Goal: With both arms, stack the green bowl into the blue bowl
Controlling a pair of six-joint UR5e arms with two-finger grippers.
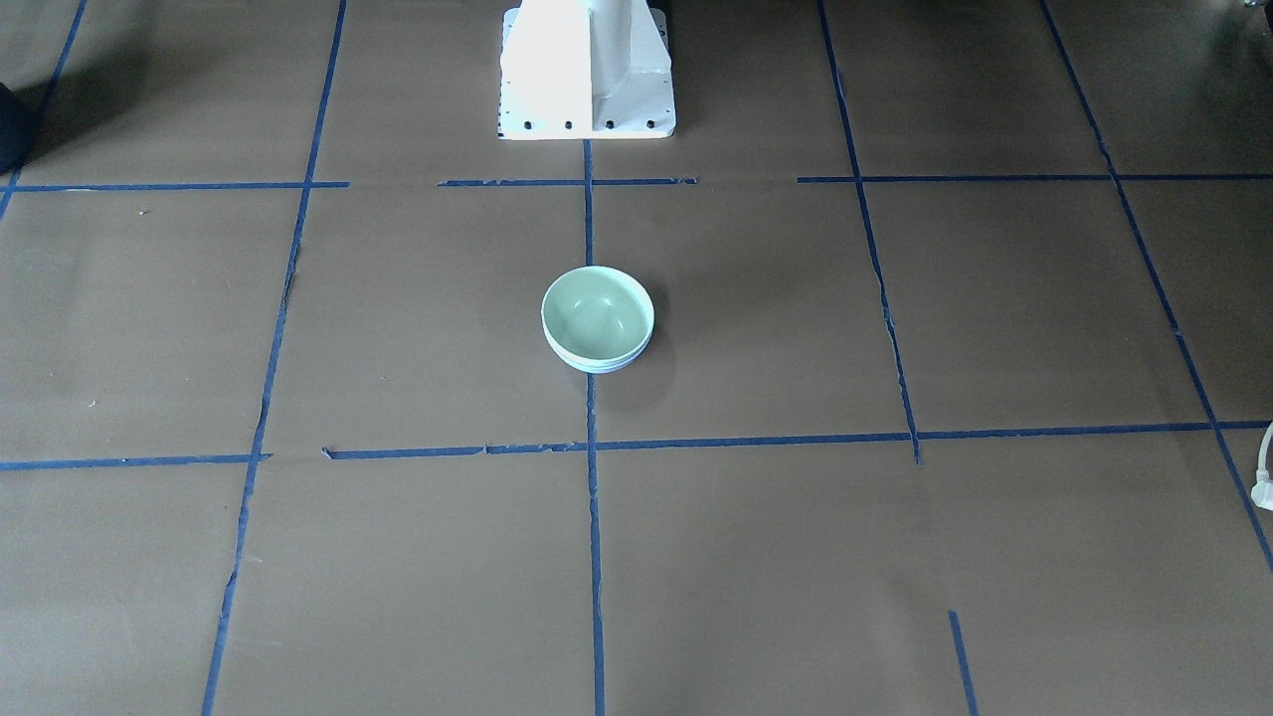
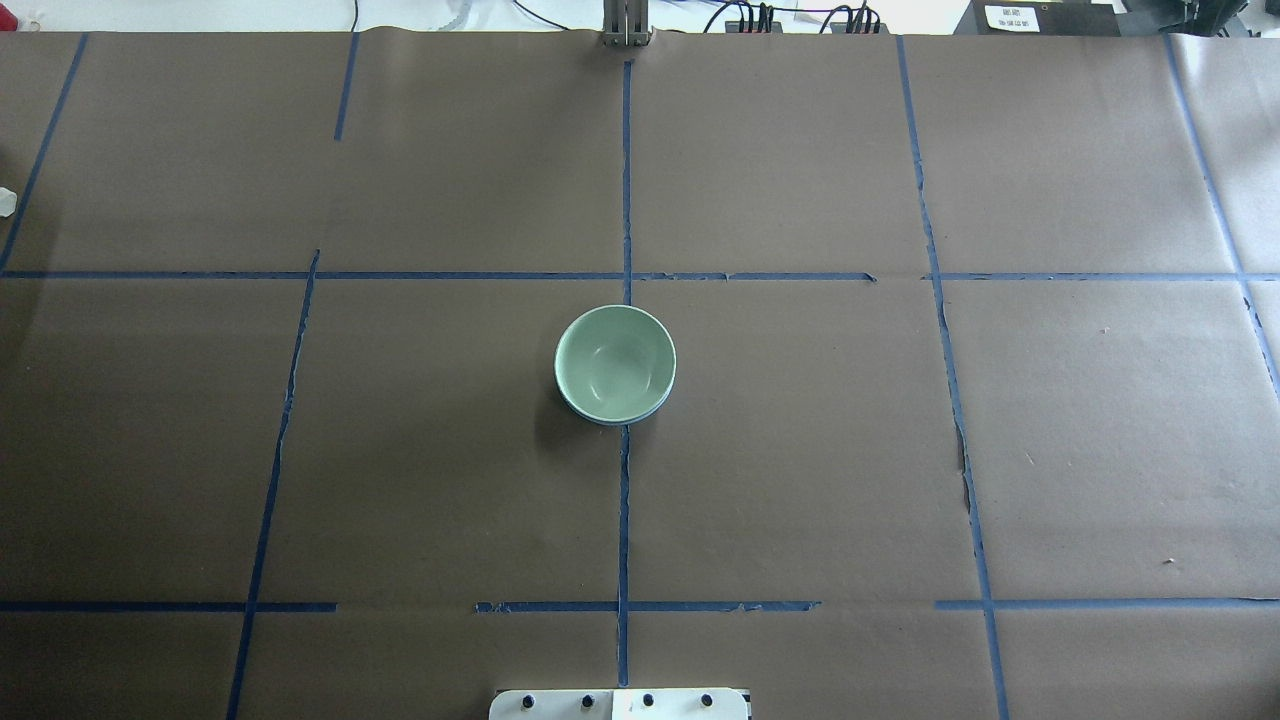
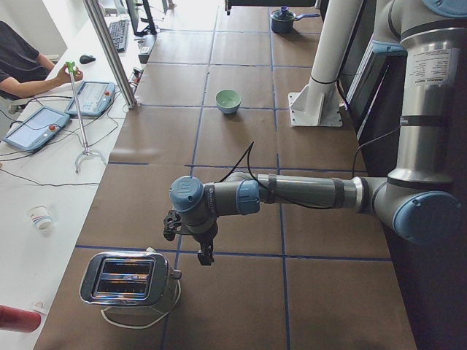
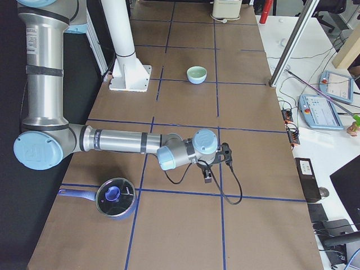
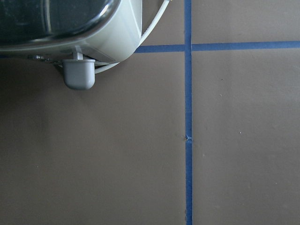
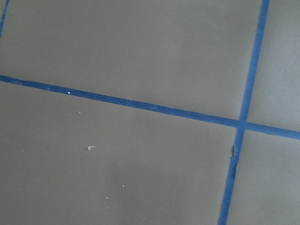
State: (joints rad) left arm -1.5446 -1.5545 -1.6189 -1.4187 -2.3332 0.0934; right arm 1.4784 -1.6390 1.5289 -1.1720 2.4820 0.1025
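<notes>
The mint-green bowl [image 1: 597, 310] sits upright, nested inside the blue bowl [image 1: 600, 366] at the table's middle. Only a thin pale-blue edge of the blue bowl shows under it. Both bowls also show in the overhead view, the green bowl [image 2: 614, 360] in the blue bowl [image 2: 622, 420]. My left gripper [image 3: 206, 255] hangs over the table's left end beside a toaster, far from the bowls. My right gripper [image 4: 207, 177] hangs over the right end. Both show only in side views, so I cannot tell whether they are open or shut.
A chrome toaster [image 3: 128, 281] stands at the left end, its corner in the left wrist view [image 5: 70, 28]. A lidded blue saucepan [image 4: 115, 198] sits at the right end. The white base pedestal [image 1: 587, 70] stands behind the bowls. An operator [image 3: 22, 62] sits at a side desk.
</notes>
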